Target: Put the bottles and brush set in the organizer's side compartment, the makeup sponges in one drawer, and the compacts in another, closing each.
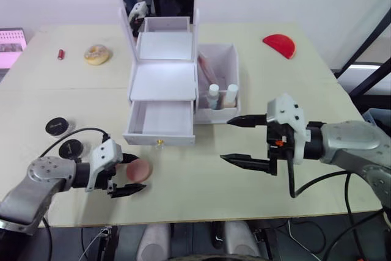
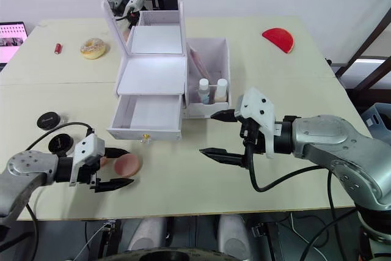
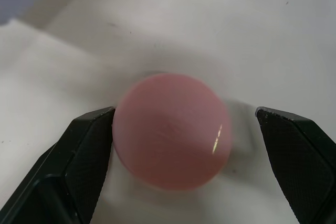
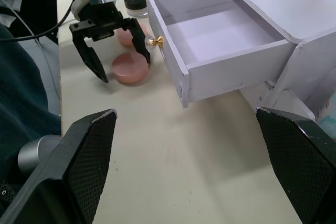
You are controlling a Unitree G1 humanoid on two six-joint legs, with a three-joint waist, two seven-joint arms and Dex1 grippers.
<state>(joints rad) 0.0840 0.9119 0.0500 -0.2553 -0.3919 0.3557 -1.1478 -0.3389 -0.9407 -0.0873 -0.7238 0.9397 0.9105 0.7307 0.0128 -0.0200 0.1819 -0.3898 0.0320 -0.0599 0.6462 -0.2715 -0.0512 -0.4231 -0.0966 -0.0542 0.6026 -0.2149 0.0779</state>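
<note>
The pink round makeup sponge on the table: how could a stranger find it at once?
Start at the white drawer organizer with its open bottom drawer. In front of it, toward the robot's left, the pink round makeup sponge lies between the open left gripper fingers. The black round compacts nearby are dark.

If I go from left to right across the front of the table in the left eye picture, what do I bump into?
Black compacts → left gripper → pink sponge → open drawer → right gripper.
</note>
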